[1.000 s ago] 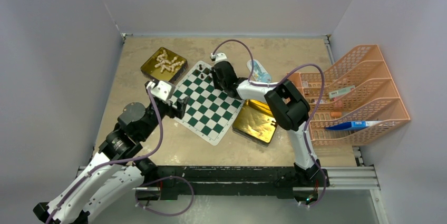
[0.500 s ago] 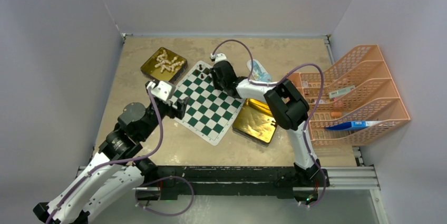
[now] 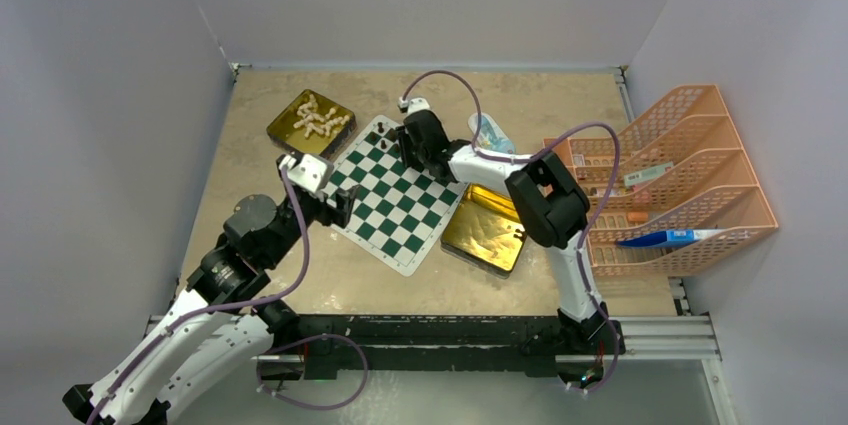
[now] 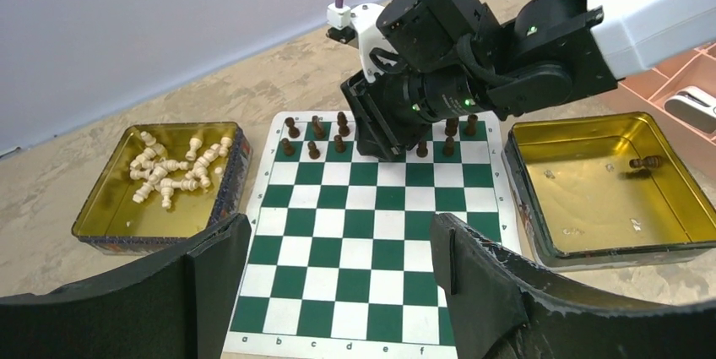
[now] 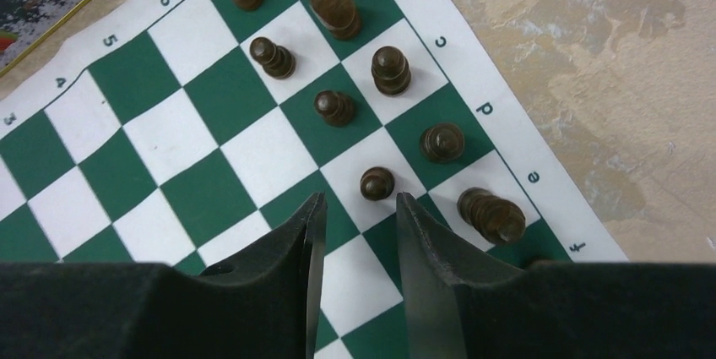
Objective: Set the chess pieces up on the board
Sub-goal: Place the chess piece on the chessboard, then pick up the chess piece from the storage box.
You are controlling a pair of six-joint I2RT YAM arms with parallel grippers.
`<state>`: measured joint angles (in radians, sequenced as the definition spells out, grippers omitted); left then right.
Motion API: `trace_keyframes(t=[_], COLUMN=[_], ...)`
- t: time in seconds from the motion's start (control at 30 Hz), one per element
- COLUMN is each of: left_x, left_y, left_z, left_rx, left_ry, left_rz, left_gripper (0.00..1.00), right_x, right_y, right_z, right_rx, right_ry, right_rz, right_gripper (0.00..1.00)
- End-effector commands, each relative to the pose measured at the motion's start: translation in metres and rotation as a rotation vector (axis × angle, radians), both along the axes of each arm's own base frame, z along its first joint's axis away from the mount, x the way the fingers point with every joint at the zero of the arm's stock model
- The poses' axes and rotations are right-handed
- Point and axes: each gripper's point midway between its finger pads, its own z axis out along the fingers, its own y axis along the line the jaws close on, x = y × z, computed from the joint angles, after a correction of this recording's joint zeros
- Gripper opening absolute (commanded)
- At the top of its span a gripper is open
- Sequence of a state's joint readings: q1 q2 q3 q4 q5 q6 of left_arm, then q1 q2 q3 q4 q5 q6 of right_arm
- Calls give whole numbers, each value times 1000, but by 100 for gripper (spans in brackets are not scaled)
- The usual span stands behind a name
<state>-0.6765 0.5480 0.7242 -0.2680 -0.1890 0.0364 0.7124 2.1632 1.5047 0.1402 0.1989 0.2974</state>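
Observation:
The green-and-white board [image 3: 392,207] lies askew mid-table. Several dark brown chess pieces [image 4: 314,149] stand in two rows along its far edge. My right gripper [image 3: 408,151] hovers low over those rows. In the right wrist view it [image 5: 360,203] is open, with a dark pawn [image 5: 377,183] standing free just beyond its fingertips and nothing between the jaws. My left gripper [image 4: 338,232] is wide open and empty above the board's near edge [image 4: 363,325]. Cream pieces [image 4: 173,173] lie heaped in the left gold tin [image 4: 101,207]. One dark piece [image 4: 646,161] lies in the right gold tin [image 4: 517,182].
An orange tiered rack [image 3: 680,175] with a blue pen and small items stands at the right edge of the table. A blue-and-white packet [image 3: 490,133] lies behind the right forearm. Walls close in the table at the back and both sides.
The right gripper's jaws have parted, leaving a dark pawn standing on the board. The left arm has stayed still.

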Motion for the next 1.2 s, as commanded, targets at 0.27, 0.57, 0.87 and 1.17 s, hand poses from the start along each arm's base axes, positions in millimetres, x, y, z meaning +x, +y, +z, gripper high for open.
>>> trace_keyframes(t=[0.27, 0.57, 0.87, 1.17], left_x=[-3, -22, -36, -45], left_y=[-24, -17, -17, -21], left_z=[-1, 8, 12, 11], left_rx=[-133, -152, -181, -184], left_ry=[157, 93, 55, 49], left_rz=[-46, -96, -157, -209], left_gripper=[78, 77, 77, 77], right_x=[-33, -80, -136, -140], right_y=[-22, -102, -190, -174], right_z=[136, 121, 76, 76], right_rx=[85, -232, -577, -561], right_ry=[-44, 79, 244, 208], right_rz=[-2, -64, -168, 68], right_gripper=[37, 34, 29, 30])
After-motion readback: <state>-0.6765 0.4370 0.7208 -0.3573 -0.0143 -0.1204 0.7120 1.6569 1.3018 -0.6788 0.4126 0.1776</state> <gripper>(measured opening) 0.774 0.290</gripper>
